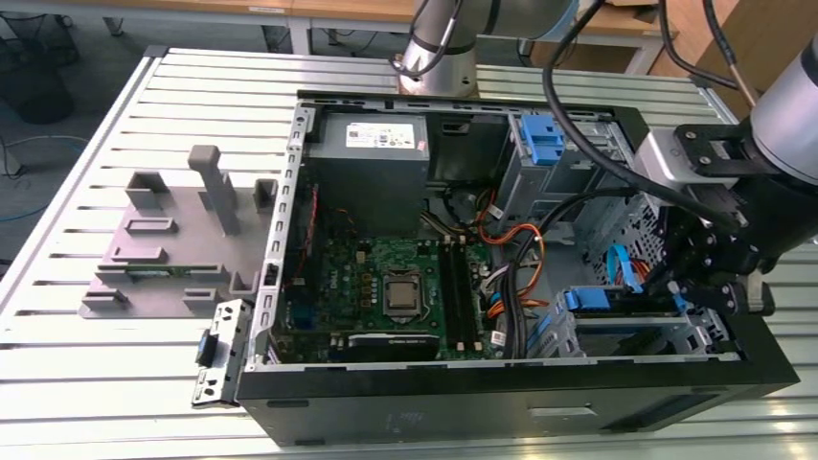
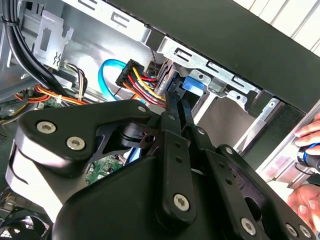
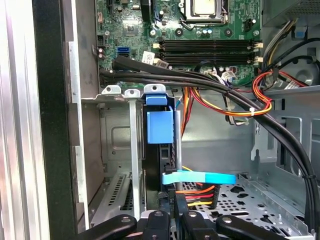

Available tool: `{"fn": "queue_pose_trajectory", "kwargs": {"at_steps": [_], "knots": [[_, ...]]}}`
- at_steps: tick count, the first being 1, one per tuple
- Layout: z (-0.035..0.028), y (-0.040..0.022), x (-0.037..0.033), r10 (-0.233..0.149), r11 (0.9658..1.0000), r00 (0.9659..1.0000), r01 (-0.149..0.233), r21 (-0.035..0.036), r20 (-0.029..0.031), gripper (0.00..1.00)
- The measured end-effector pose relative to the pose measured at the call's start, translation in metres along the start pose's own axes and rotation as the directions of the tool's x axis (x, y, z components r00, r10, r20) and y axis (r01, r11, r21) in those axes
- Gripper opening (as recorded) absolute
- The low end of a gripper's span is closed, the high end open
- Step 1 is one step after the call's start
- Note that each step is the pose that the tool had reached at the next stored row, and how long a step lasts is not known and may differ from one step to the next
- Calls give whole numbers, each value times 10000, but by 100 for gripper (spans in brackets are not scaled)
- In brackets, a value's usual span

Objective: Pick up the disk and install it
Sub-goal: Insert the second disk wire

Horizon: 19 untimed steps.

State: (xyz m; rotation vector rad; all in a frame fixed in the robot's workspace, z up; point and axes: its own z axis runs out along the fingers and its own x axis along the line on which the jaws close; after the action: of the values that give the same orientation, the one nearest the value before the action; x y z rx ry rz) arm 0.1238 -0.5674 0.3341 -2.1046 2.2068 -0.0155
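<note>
The fingers (image 3: 172,220) are sitting close together over the edge of the disk (image 3: 161,150), though whether they are actually pinching it I cannot tell. The disk, in its blue carrier, is standing on edge in the drive cage (image 3: 120,150) at the case's front corner, so insertion looks largely done. In the exterior view the gripper (image 1: 696,287) is reaching into the open computer case (image 1: 511,402) on the slatted tabletop (image 1: 102,374).
</note>
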Motion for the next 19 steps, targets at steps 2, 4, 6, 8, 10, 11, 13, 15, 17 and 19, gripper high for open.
{"fn": "queue_pose_trajectory", "kwargs": {"at_steps": [2, 4, 6, 8, 10, 11, 13, 15, 17, 19], "knots": [[4, 0, 1, 0, 10000, 10000, 0, 0, -4, 16], [7, 1, 2, 0, 10000, 10000, 0, 0, -5, 16], [19, 1, 2, 0, 10000, 10000, 0, 0, 0, 16], [25, 2, 3, 0, 10000, 10000, 0, 0, -4, 16], [34, 2, 3, 0, 10000, 10000, 0, 0, -2, 16], [42, 3, 4, 0, 10000, 10000, 0, 0, -1, 16], [61, 4, 5, 0, 10000, 10000, 0, 0, -5, 16], [63, 4, 5, -1, 10000, 10000, 1, 1, -8, 16], [67, 5, 5, 0, 10000, 10000, 0, 1, -6, 16], [70, 5, 5, 0, 10000, 10000, 0, 0, -4, 16]]}}
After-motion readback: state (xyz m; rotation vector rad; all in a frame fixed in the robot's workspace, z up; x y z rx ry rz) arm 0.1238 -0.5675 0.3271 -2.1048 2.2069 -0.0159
